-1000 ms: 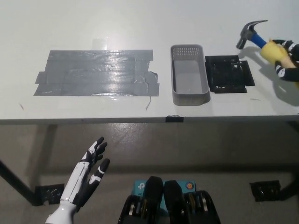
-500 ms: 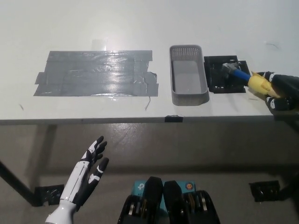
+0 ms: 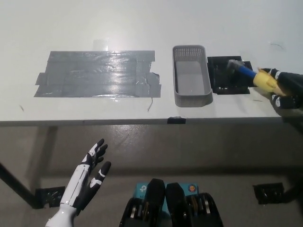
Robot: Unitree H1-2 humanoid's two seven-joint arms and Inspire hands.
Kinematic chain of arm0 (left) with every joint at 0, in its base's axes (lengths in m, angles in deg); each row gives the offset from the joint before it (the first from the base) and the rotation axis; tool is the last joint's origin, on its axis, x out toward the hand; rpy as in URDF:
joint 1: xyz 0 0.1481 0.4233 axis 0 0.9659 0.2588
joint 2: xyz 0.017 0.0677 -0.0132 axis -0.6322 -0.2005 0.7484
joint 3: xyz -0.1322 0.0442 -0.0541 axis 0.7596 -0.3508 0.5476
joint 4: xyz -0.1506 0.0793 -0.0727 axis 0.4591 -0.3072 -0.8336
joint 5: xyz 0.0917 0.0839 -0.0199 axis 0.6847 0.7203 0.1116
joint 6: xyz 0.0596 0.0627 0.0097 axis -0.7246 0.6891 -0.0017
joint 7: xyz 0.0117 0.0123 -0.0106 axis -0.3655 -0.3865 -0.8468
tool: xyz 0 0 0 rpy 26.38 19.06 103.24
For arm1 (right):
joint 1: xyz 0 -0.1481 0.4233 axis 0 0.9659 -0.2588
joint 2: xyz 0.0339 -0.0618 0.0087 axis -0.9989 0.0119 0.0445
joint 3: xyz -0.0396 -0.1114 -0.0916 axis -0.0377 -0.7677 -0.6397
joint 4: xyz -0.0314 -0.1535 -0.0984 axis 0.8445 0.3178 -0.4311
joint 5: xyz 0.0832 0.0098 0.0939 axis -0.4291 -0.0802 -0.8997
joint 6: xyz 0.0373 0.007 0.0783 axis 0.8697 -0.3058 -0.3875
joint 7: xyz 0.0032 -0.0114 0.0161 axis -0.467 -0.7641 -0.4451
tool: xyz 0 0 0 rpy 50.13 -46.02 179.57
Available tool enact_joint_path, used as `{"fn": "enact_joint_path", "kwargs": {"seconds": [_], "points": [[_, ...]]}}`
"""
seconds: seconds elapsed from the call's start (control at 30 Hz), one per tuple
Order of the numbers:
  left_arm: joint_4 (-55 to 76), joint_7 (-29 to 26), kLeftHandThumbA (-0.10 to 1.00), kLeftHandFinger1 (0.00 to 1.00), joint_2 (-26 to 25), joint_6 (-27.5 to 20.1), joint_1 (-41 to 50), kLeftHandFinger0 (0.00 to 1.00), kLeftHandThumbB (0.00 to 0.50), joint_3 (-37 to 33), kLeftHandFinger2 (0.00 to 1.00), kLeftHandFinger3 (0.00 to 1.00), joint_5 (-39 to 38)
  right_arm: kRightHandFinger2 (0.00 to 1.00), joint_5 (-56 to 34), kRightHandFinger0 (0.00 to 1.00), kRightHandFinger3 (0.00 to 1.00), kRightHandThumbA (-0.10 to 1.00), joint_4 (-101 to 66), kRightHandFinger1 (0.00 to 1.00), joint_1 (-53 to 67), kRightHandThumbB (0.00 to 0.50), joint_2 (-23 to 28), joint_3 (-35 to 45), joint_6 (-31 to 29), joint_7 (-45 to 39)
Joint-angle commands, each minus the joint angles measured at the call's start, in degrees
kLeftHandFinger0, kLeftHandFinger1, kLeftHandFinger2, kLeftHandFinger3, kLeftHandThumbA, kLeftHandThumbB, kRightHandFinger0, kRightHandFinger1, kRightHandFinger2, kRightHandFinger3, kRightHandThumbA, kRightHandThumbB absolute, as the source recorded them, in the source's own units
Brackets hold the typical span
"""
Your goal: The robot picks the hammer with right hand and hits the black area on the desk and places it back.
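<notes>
The left hand is hanging below the desk, fingers spread and empty. One grey tape patch and one grey basket are sitting there. No writing is legible. The right hand is grasping the one hammer, its head over the black area.

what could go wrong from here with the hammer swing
The hammer head is over the black area's upper right edge, so a strike could land partly on bare desk. The basket sits right beside the black area; a swing drifting left may clip its rim. The right hand grips the yellow handle partway along, and impact could twist the hammer loose. The left hand rests open below the desk, clear.
</notes>
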Motion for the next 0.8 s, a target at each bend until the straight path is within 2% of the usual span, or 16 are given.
{"fn": "enact_joint_path", "kwargs": {"seconds": [0.0, 0.1, 0.23, 0.33, 0.43, 0.57, 0.77], "points": [[1.0, -0.7, 0.86, 1.00, -0.3, -1.6, -0.1, 0.99, 0.015, 0.8, 1.00, 1.00, 0.2, 0.92, -6.1, 0.09, 1.00, -0.10, -1.5, 0.62, -7.3, 0.102, 0.4, 6.4, 1.4, 1.7], [1.1, -0.6, 0.85, 1.00, -0.1, -1.5, 0.0, 0.98, 0.001, 0.8, 1.00, 1.00, 0.1, 0.91, -8.7, 0.10, 0.97, -0.10, -0.8, 0.62, -8.8, 0.115, -0.3, 10.2, 2.1, 2.0], [0.8, -0.5, 0.80, 1.00, -0.2, -2.0, 0.0, 0.95, 0.000, 0.7, 1.00, 1.00, 0.0, 0.85, -9.3, 0.07, 0.88, -0.10, 0.3, 0.48, -9.8, 0.106, -0.4, 12.8, 1.4, 2.2], [1.0, -0.5, 0.81, 1.00, -0.3, -1.8, 0.0, 0.94, 0.000, 0.6, 1.00, 1.00, 0.3, 0.85, -9.0, 0.04, 0.89, -0.10, 0.9, 0.46, -9.9, 0.115, -0.4, 13.3, 1.8, 2.1], [1.2, -0.4, 0.82, 1.00, -0.2, -1.3, 0.1, 0.95, 0.001, 0.7, 1.00, 1.00, 0.1, 0.90, -8.8, 0.05, 0.94, -0.10, 1.3, 0.49, -9.8, 0.128, -0.8, 13.6, 4.2, 1.9], [1.2, -0.5, 0.83, 1.00, -0.2, -1.3, 0.0, 0.95, 0.006, 0.8, 1.00, 1.00, 0.3, 0.88, -9.4, 0.05, 0.93, -0.10, 4.1, 0.51, -9.8, 0.149, -1.4, 13.5, 1.2, 2.5], [1.2, -0.5, 0.82, 1.00, -0.1, -1.1, -0.3, 0.94, 0.000, 0.8, 1.00, 1.00, 0.1, 0.93, -6.2, 0.10, 1.00, -0.10, 6.4, 0.62, -9.1, 0.127, -2.5, 11.4, 1.8, 5.0]]}}
